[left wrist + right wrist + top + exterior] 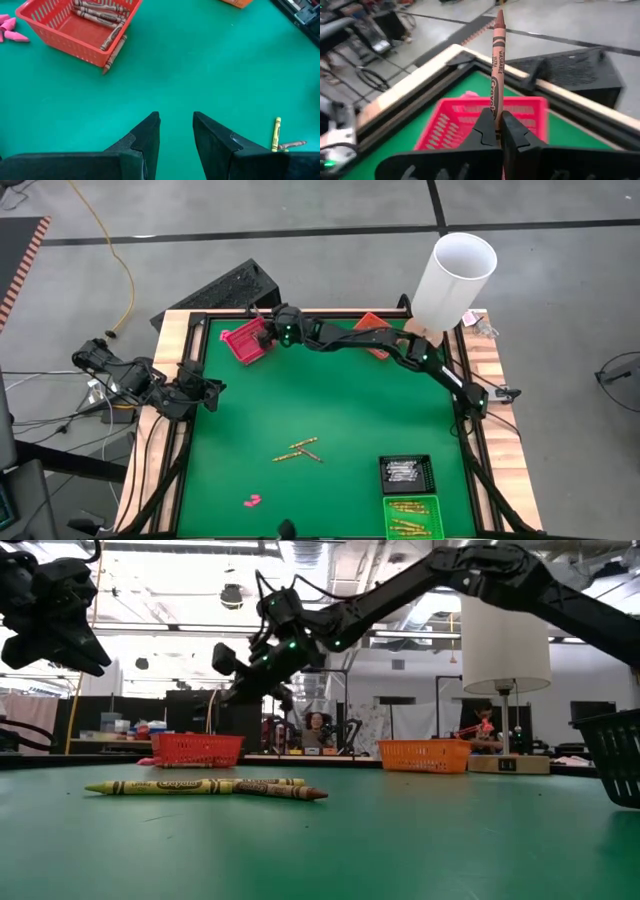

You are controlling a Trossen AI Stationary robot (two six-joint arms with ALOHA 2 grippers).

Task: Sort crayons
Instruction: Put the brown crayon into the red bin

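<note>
My right gripper (495, 117) reaches over the far left of the table (268, 330) and is shut on a reddish-brown crayon (496, 60), above the red basket (247, 340). That basket (80, 27) holds several brown crayons, and one more (114, 54) leans against its outer wall. A few loose crayons (300, 450), yellow and brown (205, 786), lie flat mid-table. My left gripper (176, 122) waits at the table's left edge (205, 392), open with nothing between its fingers. My right gripper pinches the crayon's lower end (493, 111) between its two fingers. The crayon runs on along the fingers and sticks out past their tips, point end forward. The fingers come nearly level from the table's right. The crayon is lifted clear, above the red basket (485, 125).
An orange basket (372, 330) sits at the far edge under my right arm. A black tray (407, 473) and a green tray (412, 515) with crayons stand near right. Pink lumps (252, 501) lie near left. A white cylinder (455, 280) stands at the far right corner.
</note>
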